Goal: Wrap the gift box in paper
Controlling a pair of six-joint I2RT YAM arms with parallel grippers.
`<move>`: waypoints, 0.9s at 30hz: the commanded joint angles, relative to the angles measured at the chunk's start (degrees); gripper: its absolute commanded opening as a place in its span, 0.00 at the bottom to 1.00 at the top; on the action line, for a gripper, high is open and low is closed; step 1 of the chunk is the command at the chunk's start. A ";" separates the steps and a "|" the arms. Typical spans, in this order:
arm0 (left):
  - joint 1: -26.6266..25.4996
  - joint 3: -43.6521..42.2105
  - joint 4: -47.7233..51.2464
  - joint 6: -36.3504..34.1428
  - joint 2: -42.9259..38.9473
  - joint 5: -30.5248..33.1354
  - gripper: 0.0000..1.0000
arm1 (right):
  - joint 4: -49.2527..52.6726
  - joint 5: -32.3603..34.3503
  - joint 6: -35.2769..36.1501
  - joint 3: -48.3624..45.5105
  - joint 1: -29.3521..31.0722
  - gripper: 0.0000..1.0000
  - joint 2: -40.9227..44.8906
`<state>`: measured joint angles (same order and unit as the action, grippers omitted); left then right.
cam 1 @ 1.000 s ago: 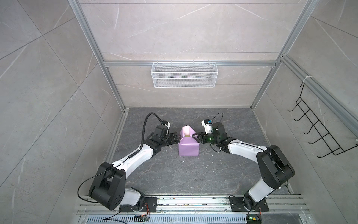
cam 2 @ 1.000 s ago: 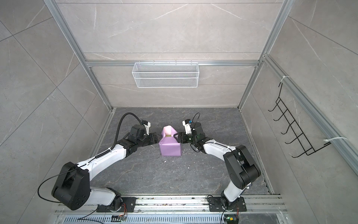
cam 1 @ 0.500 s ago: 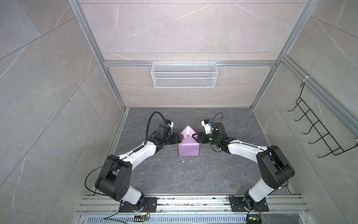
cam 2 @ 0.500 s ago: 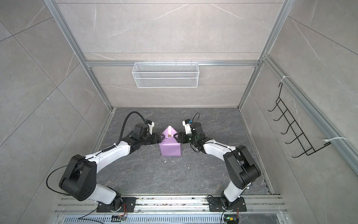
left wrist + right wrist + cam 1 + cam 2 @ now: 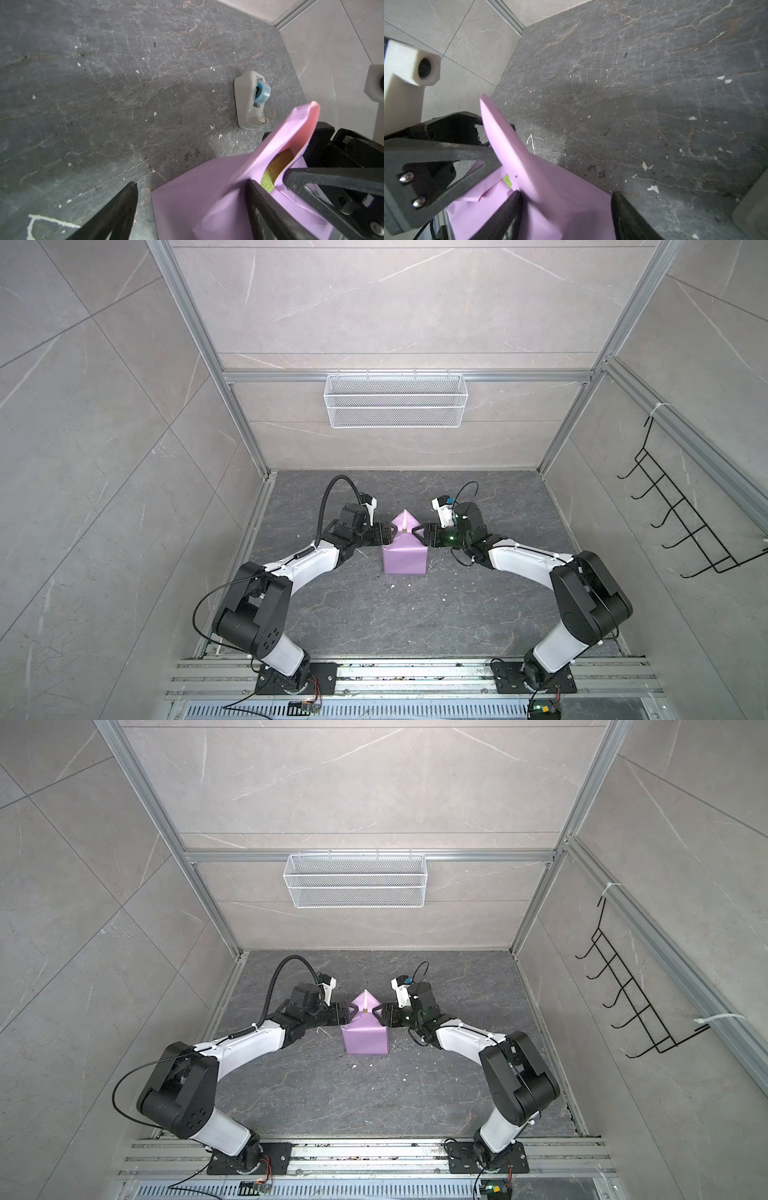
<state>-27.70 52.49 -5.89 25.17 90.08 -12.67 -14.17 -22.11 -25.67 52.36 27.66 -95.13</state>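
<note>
Left gripper [image 5: 390, 533], jaws spread, sits against the far end of the thin lilac-and-pink paper sheet [image 5: 404, 561] mid-table, body wrapped, flat olive-green ribbed gift box [image 5: 271, 173] peeking out, pointed end flap upright and unsealed, right gripper [image 5: 419, 533] spread opposite

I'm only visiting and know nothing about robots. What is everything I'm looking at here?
table: one, dark grey stone, centre.
gift box: one, olive-green, mid-table, only a sliver uncovered.
paper: one sheet, lilac outside, pink inside, folded around the gift box, far flap standing up.
tape dispenser: one, grey-white, blue roll, on the table near the parcel.
scraps: many, white, scattered on the table.
wire basket: one, white, back wall.
hook rack: one, black, right wall.
arms: two, black and white, either side.
left gripper: black, open, at the flap.
right gripper: black, straddling the paper; grip unclear.
</note>
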 commanded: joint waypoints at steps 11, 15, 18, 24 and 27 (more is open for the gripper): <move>3.05 -1.34 0.24 -9.80 -2.96 -6.47 0.84 | 8.05 -0.10 6.18 0.93 0.34 0.69 -0.52; 3.22 -1.07 0.62 -10.30 -3.17 -6.91 0.84 | 8.95 -2.26 8.75 3.01 -0.19 0.69 -1.27; 3.51 -1.18 0.54 -10.29 -3.23 -7.23 0.84 | 9.92 -4.18 11.18 4.84 -0.33 0.68 -2.30; 4.18 -1.12 0.57 -12.14 -2.67 -8.40 0.84 | 11.36 -8.03 15.39 8.29 -0.70 0.60 -4.70; 4.91 -1.16 0.28 -12.89 -2.64 -9.21 0.84 | 11.95 -9.31 17.32 9.69 -0.71 0.53 -5.82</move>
<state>-23.64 51.62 -5.17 14.85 88.64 -19.73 -6.20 -29.15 -12.27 60.66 26.92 -98.91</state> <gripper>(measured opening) 0.841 0.546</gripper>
